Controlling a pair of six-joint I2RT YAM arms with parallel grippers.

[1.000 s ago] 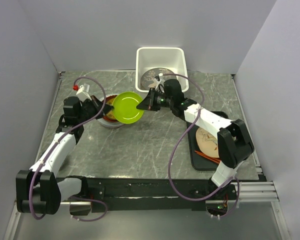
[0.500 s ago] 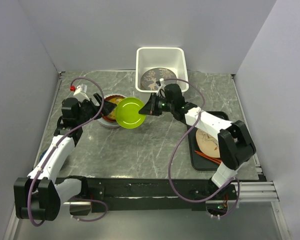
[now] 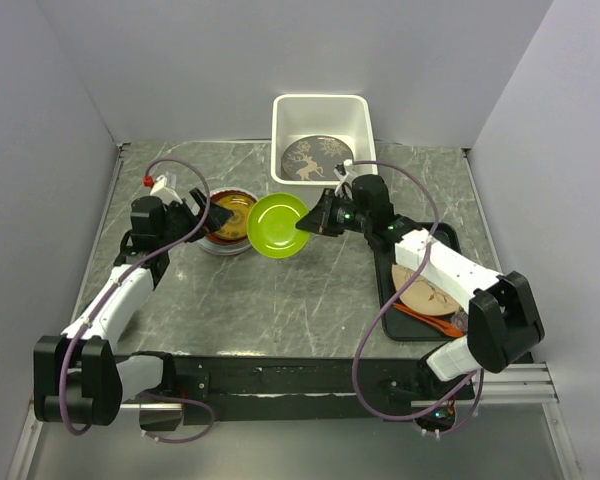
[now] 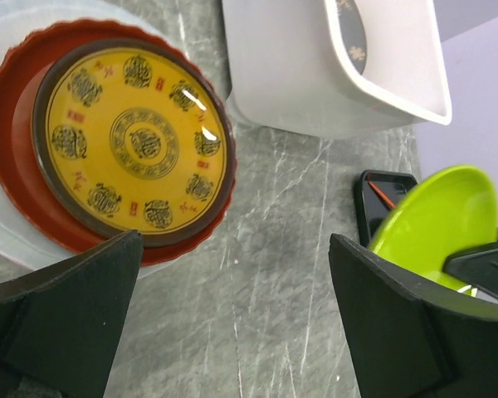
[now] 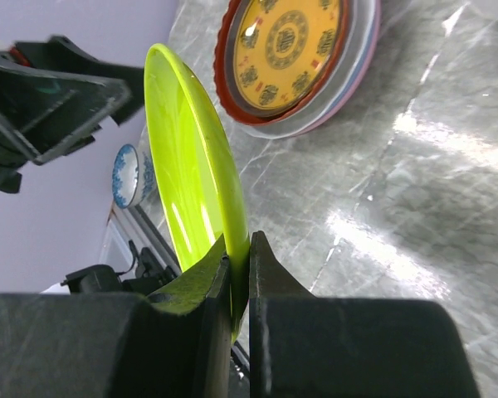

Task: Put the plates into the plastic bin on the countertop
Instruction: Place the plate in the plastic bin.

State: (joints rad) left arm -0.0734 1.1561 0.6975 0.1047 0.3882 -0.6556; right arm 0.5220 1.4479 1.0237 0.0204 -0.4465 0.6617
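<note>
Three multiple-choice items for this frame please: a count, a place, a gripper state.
1. How many plates show inside the deep white rectangular plastic bin? A. none B. one C. three
2. Where is the round lime green plate? A. in the bin B. flat on the grey marble-look countertop C. on edge in the right gripper
3. How does the left gripper stand? A. open, empty B. shut on the lime green plate C. shut on the bin's rim
Key: 1 B, one dark patterned plate lies in it; 2 C, its jaws pinch the rim above the countertop; 3 A, its fingers stand wide apart, nothing between.
</note>
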